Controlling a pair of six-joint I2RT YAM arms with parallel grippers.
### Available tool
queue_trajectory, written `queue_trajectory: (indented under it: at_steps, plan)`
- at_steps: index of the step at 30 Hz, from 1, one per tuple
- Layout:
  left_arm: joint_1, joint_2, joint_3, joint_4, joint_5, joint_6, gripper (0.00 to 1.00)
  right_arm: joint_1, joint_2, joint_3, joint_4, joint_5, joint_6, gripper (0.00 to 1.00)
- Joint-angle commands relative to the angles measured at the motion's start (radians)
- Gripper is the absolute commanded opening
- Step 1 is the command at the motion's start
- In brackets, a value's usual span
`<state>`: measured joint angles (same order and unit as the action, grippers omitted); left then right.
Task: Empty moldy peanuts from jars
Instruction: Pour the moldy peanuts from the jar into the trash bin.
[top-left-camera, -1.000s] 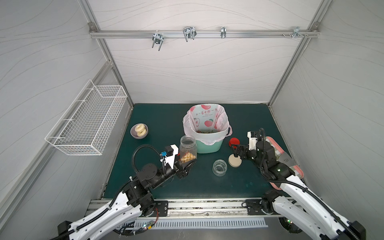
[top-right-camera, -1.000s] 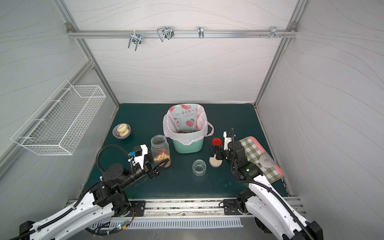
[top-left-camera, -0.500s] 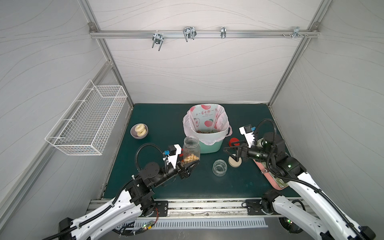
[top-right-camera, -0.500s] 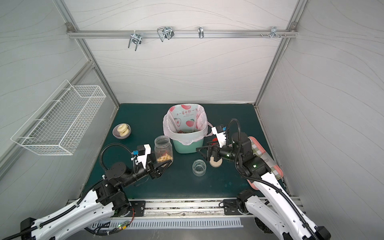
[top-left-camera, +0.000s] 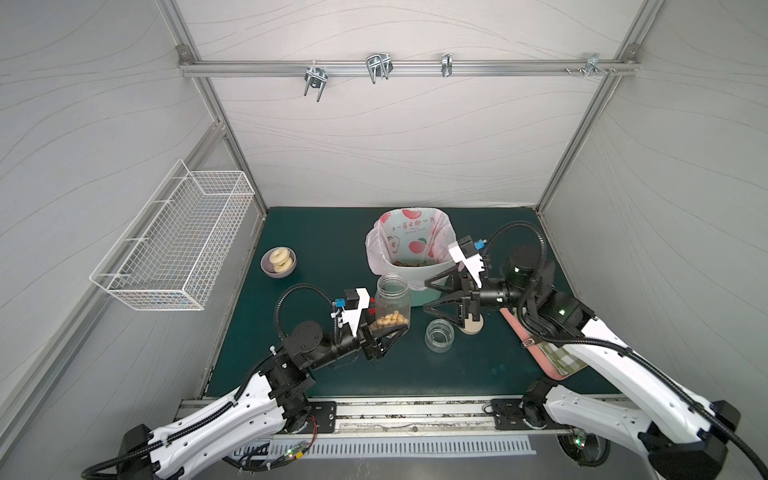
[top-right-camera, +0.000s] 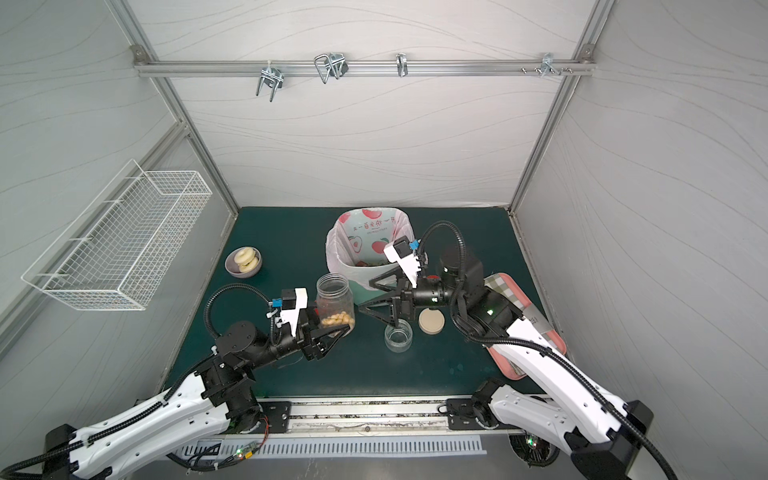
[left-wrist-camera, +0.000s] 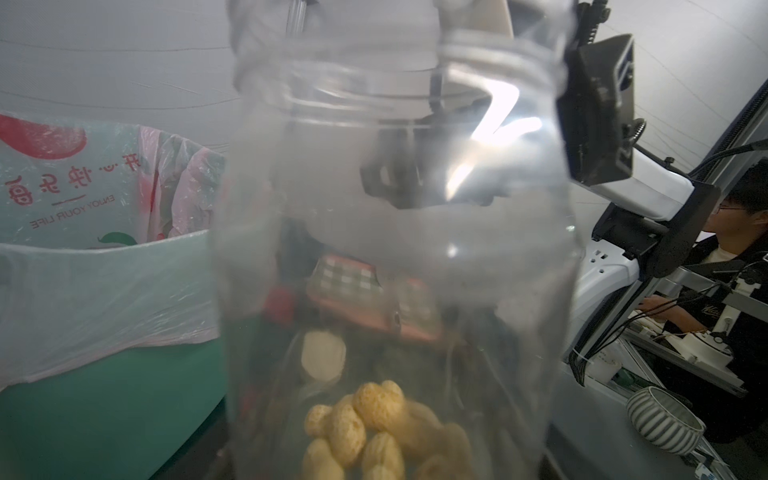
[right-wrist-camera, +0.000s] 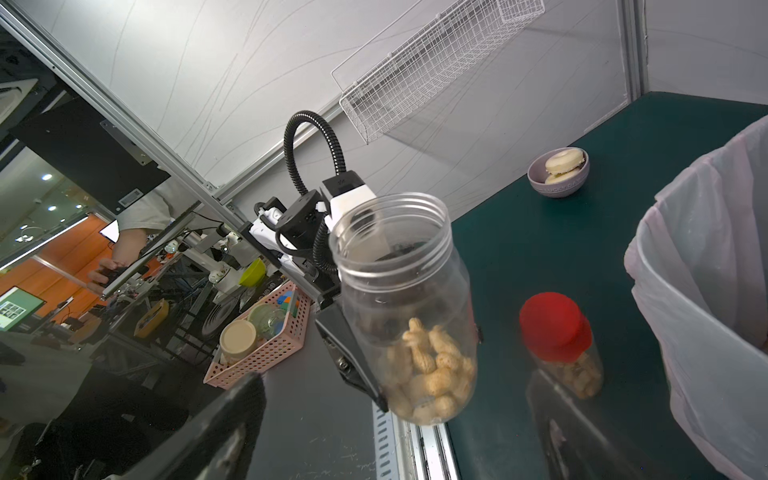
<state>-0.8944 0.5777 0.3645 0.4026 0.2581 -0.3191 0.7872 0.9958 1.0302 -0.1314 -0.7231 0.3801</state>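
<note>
Since a second ago our right pincer (top-left-camera: 426, 297) swings in, spread wide; our left pincer (top-left-camera: 386, 328) pinches the open jar (top-left-camera: 392, 297), peanuts (top-left-camera: 388, 321) inside, beside the bin (top-left-camera: 417, 275). We see the squat jar (top-left-camera: 439, 334) empty, red-lid jar (right-wrist-camera: 557, 332) unopened.

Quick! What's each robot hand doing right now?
Left gripper: closed on the clear lidless plastic jar holding pale tan peanuts.
Right gripper: open, holding nothing.
</note>
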Motion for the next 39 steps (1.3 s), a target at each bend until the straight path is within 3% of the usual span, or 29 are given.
queue_trajectory:
  at_steps: [1,17,39]
  plan:
    - [0.006,-0.01,0.052,0.094,0.05,-0.017,0.29,0.046,0.034,0.043,0.085,0.02,-0.045,0.99]
    - [0.006,0.011,0.053,0.157,0.105,-0.048,0.3,0.175,0.139,0.056,0.213,0.068,-0.046,0.99]
    - [0.006,0.007,0.05,0.163,0.104,-0.051,0.3,0.277,0.222,0.048,0.294,0.187,-0.007,0.87]
